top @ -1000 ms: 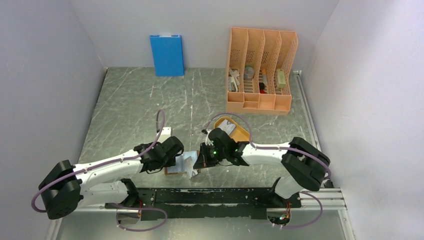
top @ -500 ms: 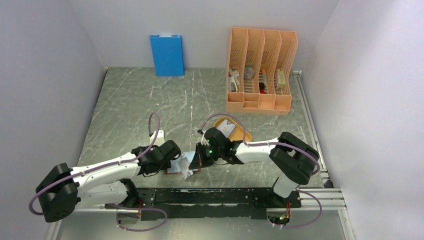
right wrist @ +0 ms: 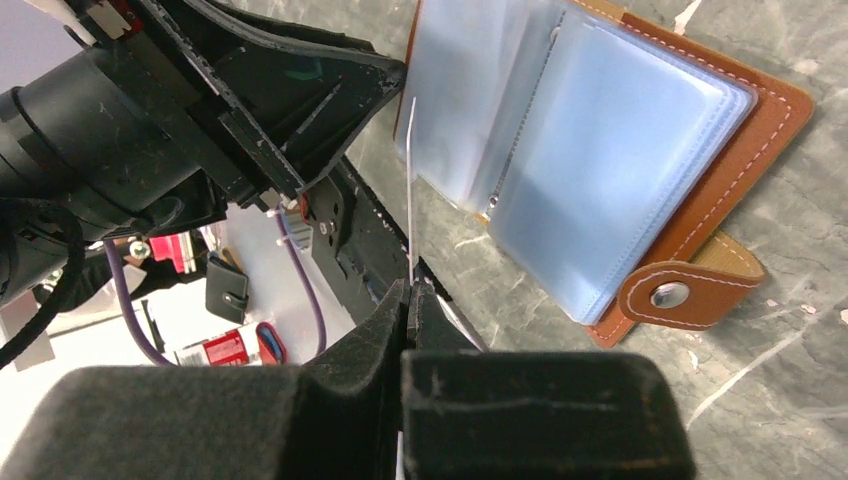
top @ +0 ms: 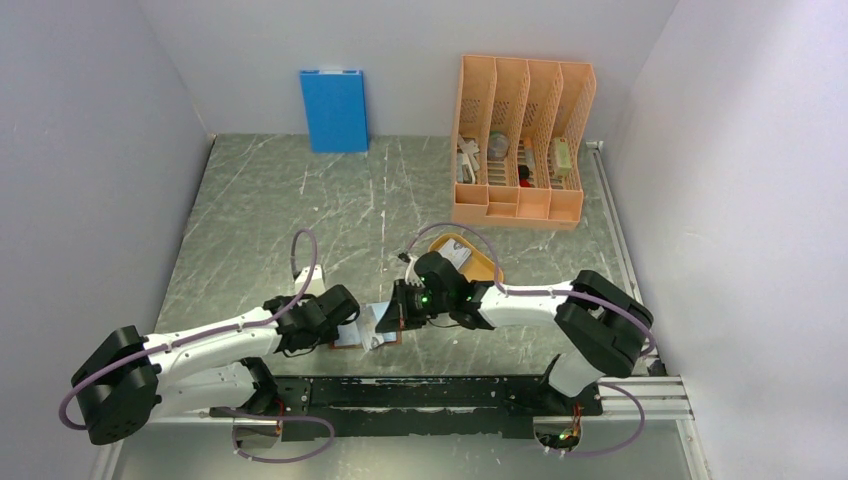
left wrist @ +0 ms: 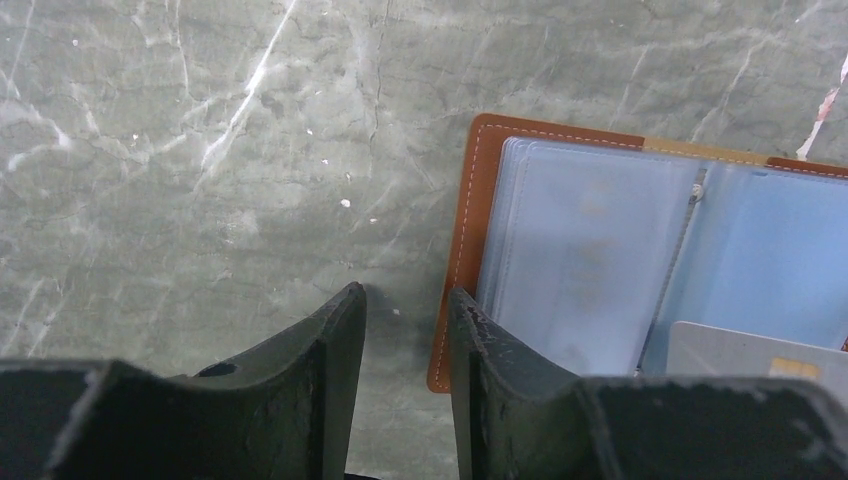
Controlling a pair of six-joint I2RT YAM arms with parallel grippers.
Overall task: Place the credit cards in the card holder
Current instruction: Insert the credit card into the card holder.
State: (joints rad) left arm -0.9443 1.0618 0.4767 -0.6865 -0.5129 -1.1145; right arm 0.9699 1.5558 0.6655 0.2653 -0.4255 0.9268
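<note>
The brown leather card holder (top: 352,341) lies open near the front edge, its pale blue sleeves fanned up. In the right wrist view it (right wrist: 700,190) shows its snap button (right wrist: 669,294). My right gripper (right wrist: 410,285) is shut on a thin credit card (right wrist: 410,170), seen edge-on and standing at the sleeves. In the top view this gripper (top: 388,322) is over the holder's right side. My left gripper (left wrist: 405,300) is slightly open and empty, one finger (left wrist: 480,340) at the holder's left edge (left wrist: 465,200). A grey card (left wrist: 740,350) shows at the lower right.
An orange oval tray (top: 484,262) holding a pale card sits just behind the right gripper. A tall orange file rack (top: 520,140) stands at the back right. A blue box (top: 334,110) leans on the back wall.
The right gripper has moved a little left with the card, up to the holder's sleeves. The left gripper has shifted slightly left and toward the front edge.
</note>
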